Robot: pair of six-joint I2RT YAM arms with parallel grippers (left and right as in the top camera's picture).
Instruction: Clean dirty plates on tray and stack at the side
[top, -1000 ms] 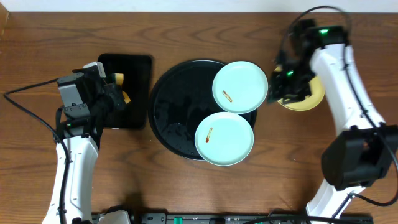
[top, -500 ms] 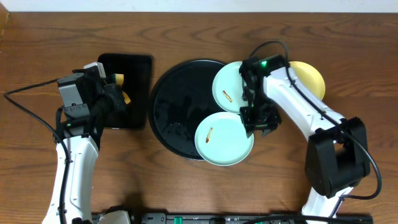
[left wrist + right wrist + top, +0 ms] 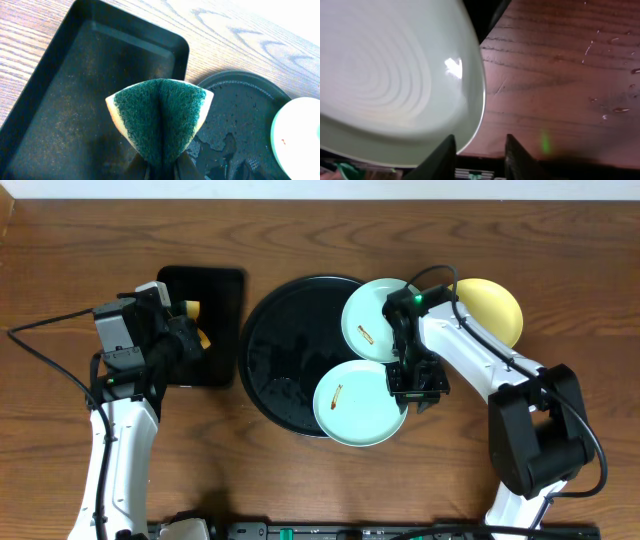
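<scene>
Plates in the overhead view are lying flat, face up: the far mint plate (image 3: 385,320) and near mint plate (image 3: 360,402) on the tray's (image 3: 275,370) right half, the yellow plate (image 3: 495,305) near the bench's (image 3: 300,480) right edge. The right claw (image 3: 415,385), beside the yellow plate a second ago, is now hovering at the near mint plate's right rim.

Left wrist: the left claw (image 3: 161,169) is pinching a folded sponge (image 3: 160,120), green face out, over the rectangular tray (image 3: 75,100).

Right wrist: the fingers (image 3: 440,155) are standing apart, straddling that rim.

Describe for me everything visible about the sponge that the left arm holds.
The sponge has a dark green scouring face and a pale yellow foam layer behind it. It looks soft and is bent, with a crease down the middle of the green face, so it spreads like a fan. The left end effector is shut on its lower end. It is held over the rectangular black tray; nothing else is seen touching it.
</scene>
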